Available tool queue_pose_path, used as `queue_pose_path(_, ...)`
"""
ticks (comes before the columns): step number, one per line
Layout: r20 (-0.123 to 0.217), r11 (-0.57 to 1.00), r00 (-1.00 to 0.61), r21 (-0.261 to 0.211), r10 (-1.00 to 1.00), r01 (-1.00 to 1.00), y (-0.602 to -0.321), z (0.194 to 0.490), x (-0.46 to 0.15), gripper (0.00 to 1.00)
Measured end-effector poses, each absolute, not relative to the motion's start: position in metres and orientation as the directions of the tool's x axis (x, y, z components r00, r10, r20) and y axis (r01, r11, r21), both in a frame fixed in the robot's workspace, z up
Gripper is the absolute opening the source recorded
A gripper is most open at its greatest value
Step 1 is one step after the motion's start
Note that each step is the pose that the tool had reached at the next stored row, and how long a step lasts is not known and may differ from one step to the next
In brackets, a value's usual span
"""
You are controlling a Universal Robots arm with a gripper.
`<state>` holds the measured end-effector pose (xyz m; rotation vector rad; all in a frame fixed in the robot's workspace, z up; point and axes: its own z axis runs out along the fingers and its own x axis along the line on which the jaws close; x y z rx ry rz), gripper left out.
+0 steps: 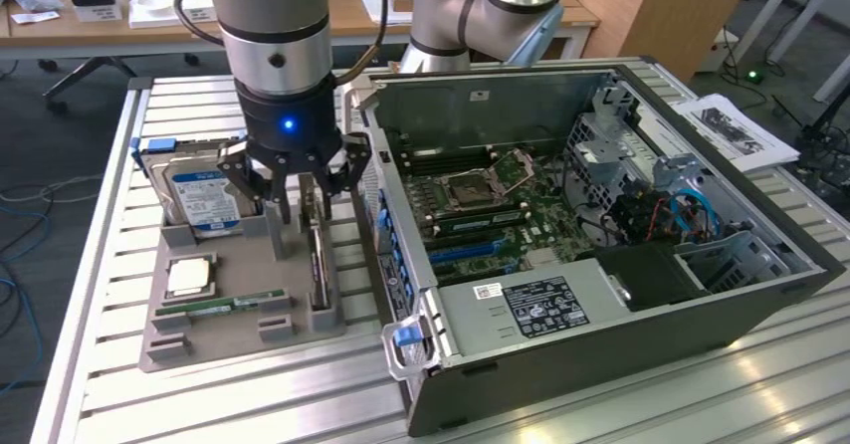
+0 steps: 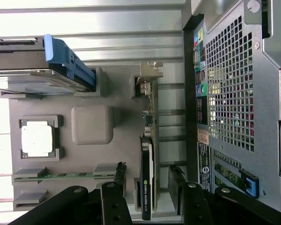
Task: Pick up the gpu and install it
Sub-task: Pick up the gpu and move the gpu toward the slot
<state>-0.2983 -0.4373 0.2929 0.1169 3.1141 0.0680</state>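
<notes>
**A:** Where is your gripper [image 1: 295, 215] right now?

**B:** It hangs over the gray tray [image 1: 213, 342]. Its fingers [image 2: 116, 197] are spread wide and it holds nothing.

**A:** And where is the gpu [image 2: 147, 183]?

**B:** It is right under your gripper, standing on its thin edge in a slot of the tray. The card runs along the gap between the two fingers. You have a little room on both sides. The shiny metal bracket [image 2: 149, 75] is at one end of the card.

**A:** What is past the fingers on each side?

**B:** On one side, the wall of the computer case [image 1: 598, 349] is very near. Only a thin strip of bare table [image 1: 199, 409] lies between the tray's edge and that wall, so it is tight there. On the other side you have more room. There is flat tray floor with a tall square block [image 2: 91, 124]. Past that are the square chip [image 1: 190, 277] and the green memory stick [image 1: 219, 307]. The hard drive [image 1: 199, 203] stands up well away from that finger.

**A:** Is the case open?

**B:** Yes, its open side faces up, and you can see the boards inside.
</notes>
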Motion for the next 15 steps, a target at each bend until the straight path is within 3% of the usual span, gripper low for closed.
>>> queue_pose_path(15, -0.023, 0.996, -0.997, 0.045, 0.075, 0.074, -0.445, 0.28, -0.297, 0.49)
